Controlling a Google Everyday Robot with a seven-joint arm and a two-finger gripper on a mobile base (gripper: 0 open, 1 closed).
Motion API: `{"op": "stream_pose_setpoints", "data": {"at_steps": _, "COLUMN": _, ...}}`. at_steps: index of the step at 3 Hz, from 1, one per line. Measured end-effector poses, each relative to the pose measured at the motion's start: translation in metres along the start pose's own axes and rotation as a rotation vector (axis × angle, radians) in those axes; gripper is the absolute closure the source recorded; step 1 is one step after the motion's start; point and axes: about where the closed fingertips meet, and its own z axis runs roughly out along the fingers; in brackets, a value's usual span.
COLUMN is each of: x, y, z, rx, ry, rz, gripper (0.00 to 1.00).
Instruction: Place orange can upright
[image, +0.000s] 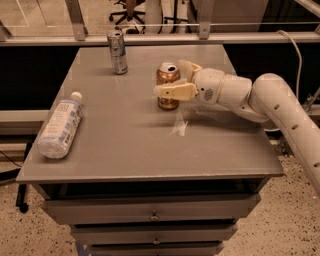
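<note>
Grey and flat, the tabletop (125, 150) caps a cabinet of drawers (150, 212), with a metal rail (150, 37) along its far edge and office chairs (131, 11) on the floor beyond. Toward the far right part of the top stands the orange can (166, 102), upright on its base with the pull-tab end up. The gripper (168, 77) reaches it from the right on the white arm (270, 100), its two fingers spread apart and straddling the can: the near finger (175, 91) lies across the front of the can's body, while the far finger (189, 66) sits just behind and right of the can's rim. The can rests on the table, not lifted. Behind and left of the orange can stands a slim silver can (118, 52), well apart from it. Far left of the orange can and nearer the camera, a clear plastic bottle (60, 125) lies on its side, cap pointing away.
</note>
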Motion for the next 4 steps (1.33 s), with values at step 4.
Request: {"op": "stream_pose_setpoints", "data": {"at_steps": 4, "x": -0.053, "y": -0.039, "z": -0.097, "rx": 0.073, "ry": 0.073, "rz": -0.127, "gripper": 0.0}}
